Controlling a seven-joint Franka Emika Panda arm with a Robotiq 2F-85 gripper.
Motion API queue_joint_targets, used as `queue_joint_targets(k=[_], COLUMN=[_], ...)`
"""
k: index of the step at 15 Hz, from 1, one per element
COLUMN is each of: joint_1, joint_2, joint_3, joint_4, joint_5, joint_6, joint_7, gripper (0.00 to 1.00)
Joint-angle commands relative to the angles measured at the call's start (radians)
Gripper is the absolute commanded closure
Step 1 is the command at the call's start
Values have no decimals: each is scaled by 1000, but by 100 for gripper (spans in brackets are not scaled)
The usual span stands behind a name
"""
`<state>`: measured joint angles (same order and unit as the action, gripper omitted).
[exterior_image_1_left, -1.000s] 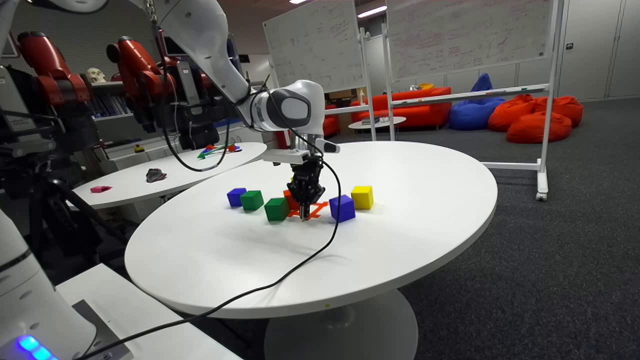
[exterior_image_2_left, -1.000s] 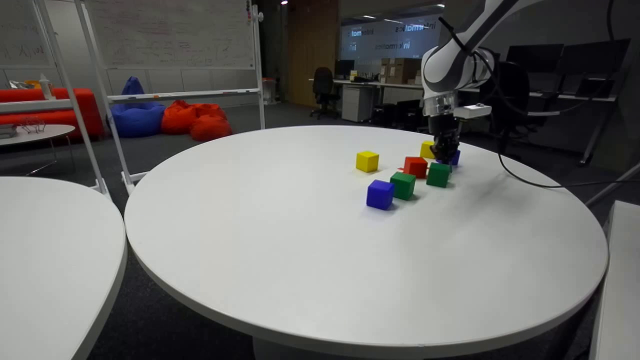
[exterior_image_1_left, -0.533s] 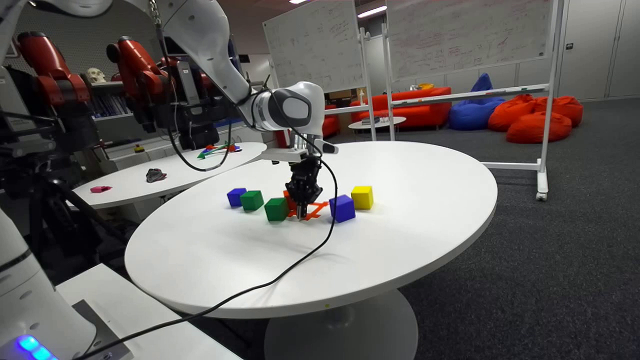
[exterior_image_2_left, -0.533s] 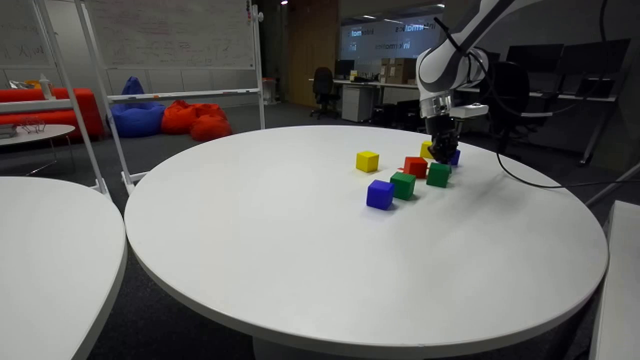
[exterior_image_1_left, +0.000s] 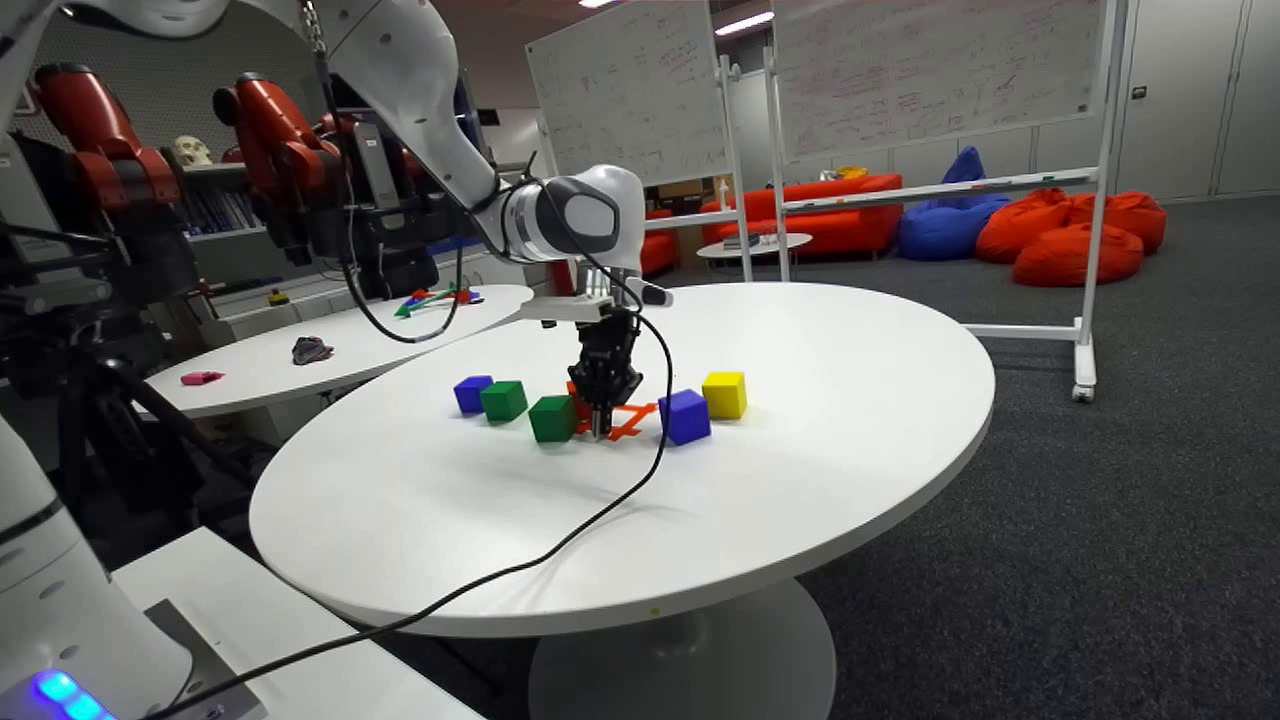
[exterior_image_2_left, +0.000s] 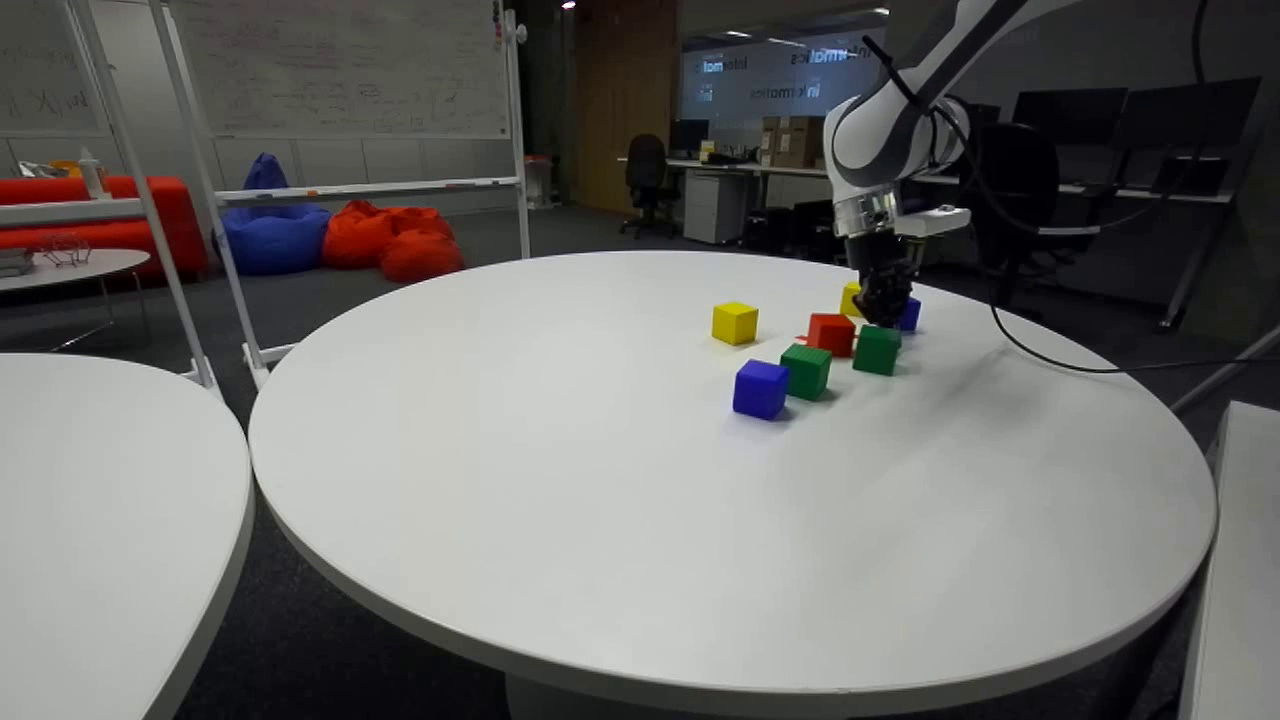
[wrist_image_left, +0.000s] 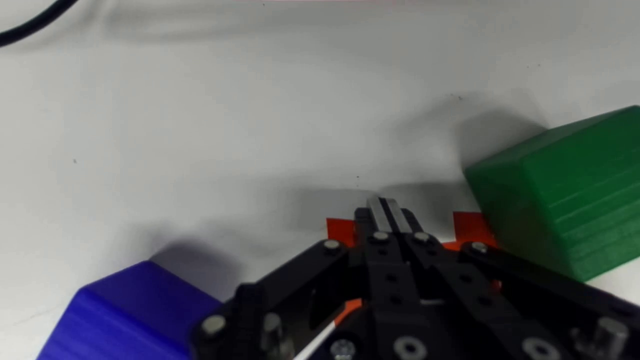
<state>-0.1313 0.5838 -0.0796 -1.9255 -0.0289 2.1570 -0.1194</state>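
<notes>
Green cube (wrist_image_left: 567, 195) near pincer (wrist_image_left: 383, 203) (closed, pointing down).

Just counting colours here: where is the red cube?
In an exterior view, the red cube sits right of centre on the round table, behind and between the two green cubes.

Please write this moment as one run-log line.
claw: shut, empty | position: low, between a green cube and a blue cube | nearby: red strips
</notes>
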Motion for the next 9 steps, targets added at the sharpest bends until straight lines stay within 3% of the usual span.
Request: queue_joint_targets(k=[1,5,9], joint_1=[87,131,133], joint_2=[40,41,32], joint_3=[-20,-21,-17], joint_4=[-42,-32,-34], joint_5=[-118,-199,-211], joint_6=[20,-11,-20], joint_7=[103,174,181], gripper=[100,100,100])
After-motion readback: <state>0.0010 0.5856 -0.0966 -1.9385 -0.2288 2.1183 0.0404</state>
